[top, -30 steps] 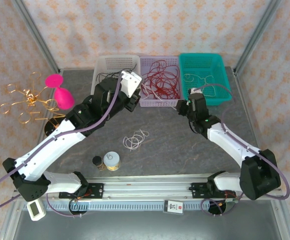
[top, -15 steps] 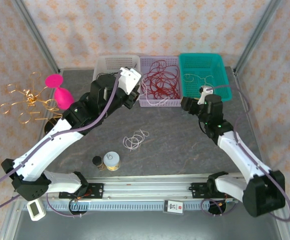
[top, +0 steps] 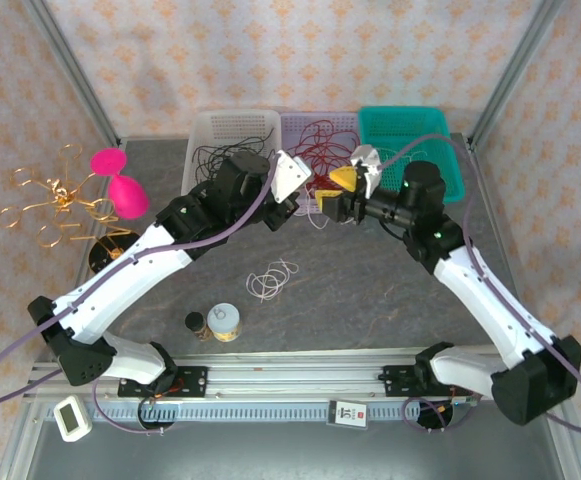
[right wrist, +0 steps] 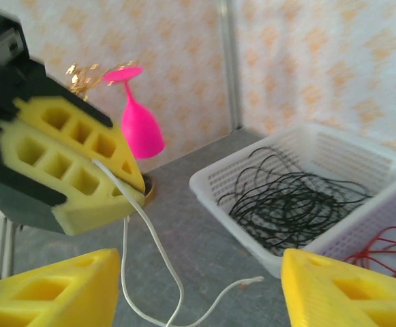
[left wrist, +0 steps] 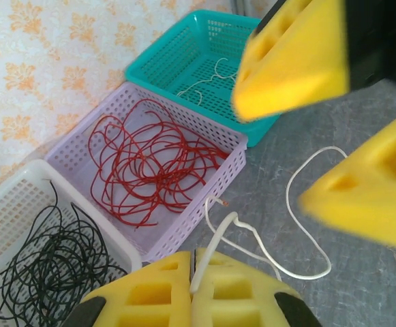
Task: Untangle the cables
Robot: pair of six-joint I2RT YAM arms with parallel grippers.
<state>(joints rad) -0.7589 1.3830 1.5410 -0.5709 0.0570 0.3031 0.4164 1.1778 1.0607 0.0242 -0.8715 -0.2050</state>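
Pale wallpaper with an orange floral print (top: 300, 60) closed the cell behind, slanted metal posts (top: 73, 70) stood at its sides, and the table (top: 370, 290) was a dark grey, stone-like slab. At far left a gold wire ornament (top: 50, 205) stood just beside a pink goblet (top: 120, 185). Along the back edge three baskets sat side by side: a white basket (top: 198, 125) holding the black cables (left wrist: 48, 259), a lilac basket (left wrist: 198, 204) holding the red cables (left wrist: 146, 170), and a teal basket (top: 410, 110) with a thin pale strand (left wrist: 199, 83) in it. In front of the lilac basket the left gripper (left wrist: 192, 262) had its yellow fingers pressed together on an off-white cable (left wrist: 288, 197), which looped over the slab. Facing it, close by, the right gripper (left wrist: 327, 133) was closing its parted fingers around the same cable. Nearer the arms a dark jar (top: 196, 324) stood just beside a white-lidded jar (top: 225, 320), and to their right lay a small off-white coil (top: 272, 278), loose on the slab.
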